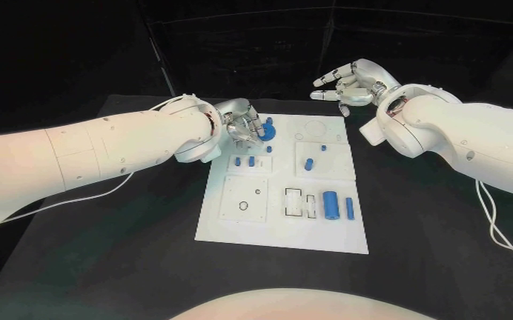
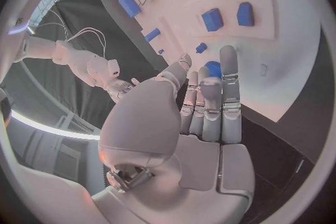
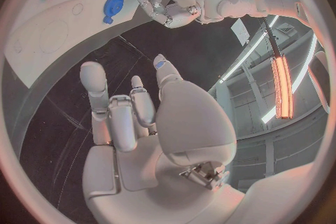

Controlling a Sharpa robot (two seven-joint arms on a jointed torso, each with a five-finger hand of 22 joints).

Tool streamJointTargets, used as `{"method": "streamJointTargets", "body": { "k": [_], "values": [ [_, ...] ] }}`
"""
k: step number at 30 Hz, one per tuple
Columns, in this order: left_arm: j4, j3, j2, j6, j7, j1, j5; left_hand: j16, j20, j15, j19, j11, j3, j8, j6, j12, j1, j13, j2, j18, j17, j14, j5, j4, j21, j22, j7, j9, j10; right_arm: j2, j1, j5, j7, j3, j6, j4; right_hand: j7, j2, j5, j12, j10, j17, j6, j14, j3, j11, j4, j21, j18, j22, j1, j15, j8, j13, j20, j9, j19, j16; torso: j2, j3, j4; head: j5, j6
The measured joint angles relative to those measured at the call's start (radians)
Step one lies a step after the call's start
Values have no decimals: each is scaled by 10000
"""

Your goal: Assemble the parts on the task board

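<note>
Two blue cylinders [image 1: 339,205] lie (side by side) on the task board [image 1: 280,231].

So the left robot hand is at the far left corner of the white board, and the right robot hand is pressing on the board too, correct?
Not quite. The left robot hand is at that corner of the task board, but the head view shows the right robot hand raised beyond the board's far edge, fingers spread, touching nothing.

white task board [image 1: 280,216], blue parts [image 1: 331,204], black table [image 1: 128,261], silver robot hand [image 1: 348,87]
</note>
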Motion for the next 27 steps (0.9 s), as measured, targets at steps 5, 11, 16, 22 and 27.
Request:
{"method": "streamJointTargets", "body": {
  "k": [5,11,16,22,27],
  "values": [
    [-354,-36,322,-142,758,-61,-1104,1124,-29,10,567,54,199,-472,225,-624,8,-754,-306,-1,1063,855,0,-142,243,110,-24,-422,54,11,0,0,0,0,0,10,0,0,0,0,0,0,0,0,0,0,0,0,0,0,0,0,0,0,0,0,0,0,1,3,-6,-24,35],
    [-770,-51,687,-163,1253,-166,-2210,2413,-88,-20,1526,54,285,-911,496,-1197,-82,-1447,-415,-2,2592,1863,0,-228,1628,1341,-120,-783,54,18,0,0,0,0,1,28,0,0,0,0,0,3,0,0,0,0,0,0,0,0,0,0,0,0,0,0,0,0,7,-2,-6,-58,45],
    [-996,-53,887,-100,1398,-237,-2816,2783,-170,-69,2028,35,334,-1143,703,-1458,-97,-1828,-429,-165,3044,2080,0,-264,2698,2397,-147,-972,255,20,0,0,-1,0,1,34,0,0,0,0,0,8,0,0,0,0,0,0,0,1,0,0,0,0,0,0,0,0,8,-3,-4,-77,39],
    [-1216,-54,1068,49,1421,-280,-3246,2831,-199,-93,2239,9,413,-1270,897,-1630,-97,-2050,-429,-164,3126,2103,0,-294,3077,2815,-166,-1073,459,33,1,0,-2,0,1,39,0,0,0,0,0,7,0,0,0,0,0,0,0,1,0,0,0,0,0,0,0,0,8,-8,12,-95,23],
    [-1442,-54,1249,197,1420,-312,-3494,2830,-228,-104,2294,-22,541,-1302,1023,-1726,-97,-2173,-429,-164,3126,2114,0,-308,3194,2908,-222,-1108,562,43,1,0,-1,0,1,45,0,0,0,0,0,6,0,0,0,0,0,0,1,2,0,0,0,0,0,0,0,0,3,-8,12,-104,11]
  ]
}}
